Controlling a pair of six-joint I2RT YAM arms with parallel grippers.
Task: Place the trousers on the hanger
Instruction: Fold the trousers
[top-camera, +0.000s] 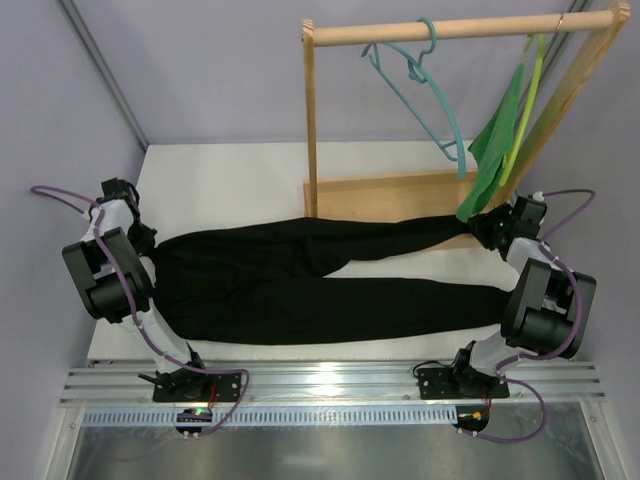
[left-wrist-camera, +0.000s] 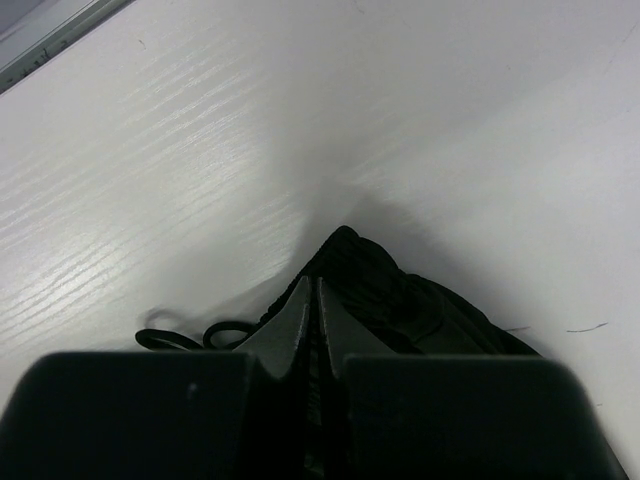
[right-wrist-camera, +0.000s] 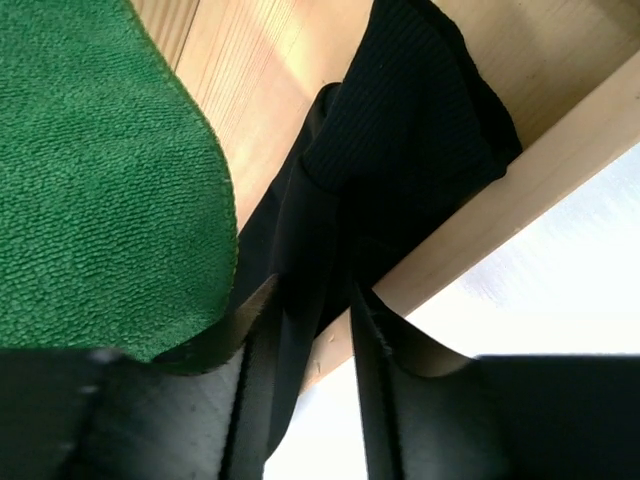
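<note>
The black trousers (top-camera: 300, 280) lie flat across the white table, waist at the left and both legs running right. My left gripper (top-camera: 143, 240) sits at the waist end. In the left wrist view, this gripper (left-wrist-camera: 312, 285) is shut on the bunched black trousers (left-wrist-camera: 400, 290), with a drawstring loop beside it. My right gripper (top-camera: 490, 225) is at the far leg's end on the rack base. Its jaws (right-wrist-camera: 315, 290) stand apart around a fold of the trousers (right-wrist-camera: 400, 130), with table showing through the gap. The teal hanger (top-camera: 425, 100) hangs on the wooden rod, apart from both grippers.
A wooden rack with a top rod (top-camera: 460, 28) and a flat base (top-camera: 400, 190) stands at the back right. A green cloth (top-camera: 497, 150) and a yellow-green hanger (top-camera: 527, 100) hang from it, and the green cloth (right-wrist-camera: 90, 170) hangs beside my right gripper's left finger.
</note>
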